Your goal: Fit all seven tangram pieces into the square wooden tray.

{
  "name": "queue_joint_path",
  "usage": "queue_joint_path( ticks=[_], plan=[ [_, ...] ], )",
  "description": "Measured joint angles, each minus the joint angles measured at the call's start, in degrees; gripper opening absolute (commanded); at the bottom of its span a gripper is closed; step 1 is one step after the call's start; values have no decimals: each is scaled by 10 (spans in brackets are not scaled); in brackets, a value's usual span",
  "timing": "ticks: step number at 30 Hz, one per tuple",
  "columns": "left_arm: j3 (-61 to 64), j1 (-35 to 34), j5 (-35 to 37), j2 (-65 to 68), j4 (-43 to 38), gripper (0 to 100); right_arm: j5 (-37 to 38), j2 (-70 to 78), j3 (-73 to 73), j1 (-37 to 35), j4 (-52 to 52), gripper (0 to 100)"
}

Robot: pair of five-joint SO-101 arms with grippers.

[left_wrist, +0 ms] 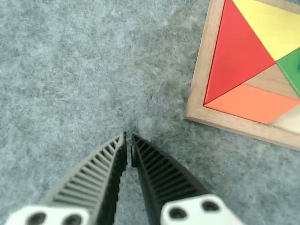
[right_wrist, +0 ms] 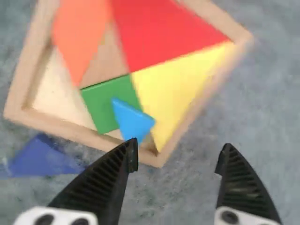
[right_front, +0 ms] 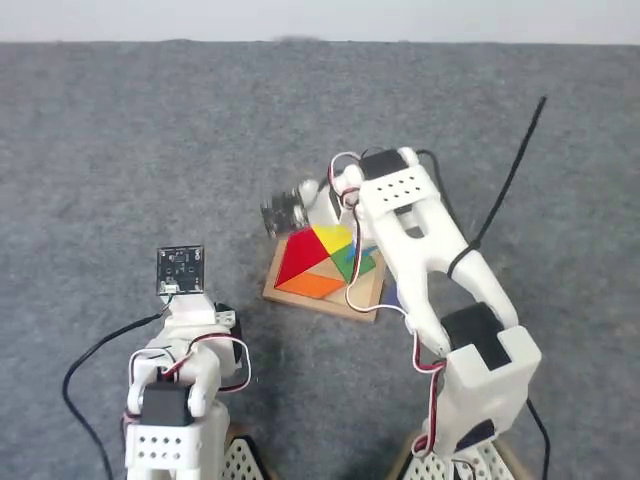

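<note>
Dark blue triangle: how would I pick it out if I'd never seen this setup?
Find the square wooden tray on the grey carpet, by the right arm's open hand. Just outside its rim lies the dark blue triangle, flat on the carpet. The other coloured pieces all sit within the tray.

Tangram tray on a grey carpet [right_front: 120, 150], one arm over it.
The square wooden tray [right_front: 320, 305] holds a red piece [right_front: 294, 257], a yellow piece [right_front: 333, 239], an orange piece [right_front: 310, 285] and a green piece [right_front: 352, 262]. The right arm [right_front: 420, 235] crosses its right edge, and a blurred grey part past the far corner is possibly the right hand [right_front: 285, 208]. The left arm [right_front: 180, 390] sits folded, well apart.
</note>
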Motion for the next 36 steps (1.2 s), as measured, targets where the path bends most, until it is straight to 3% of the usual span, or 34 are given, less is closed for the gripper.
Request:
queue_joint_path(
  ticks=[1,3,8,11,14,17,19,27,36],
  plan=[
    [0,0,0,0,0,14,-50,0,-13,0,16,0],
    [0,0,0,0,0,14,-156,-11,-33,-1,58,35],
    [0,0,0,0,0,14,-389,-91,-30,-7,122,6],
    [0,0,0,0,0,14,-491,-173,55,-4,52,7],
    [0,0,0,0,0,14,-556,-253,203,-3,-84,7],
    [0,0,0,0,0,14,-593,-287,349,-11,-219,7],
    [0,0,0,0,0,14,-604,-288,396,-21,-256,7],
    [0,0,0,0,0,14,-668,-298,411,19,-259,7],
    [0,0,0,0,0,14,-669,-275,445,28,-272,7]
  ],
)
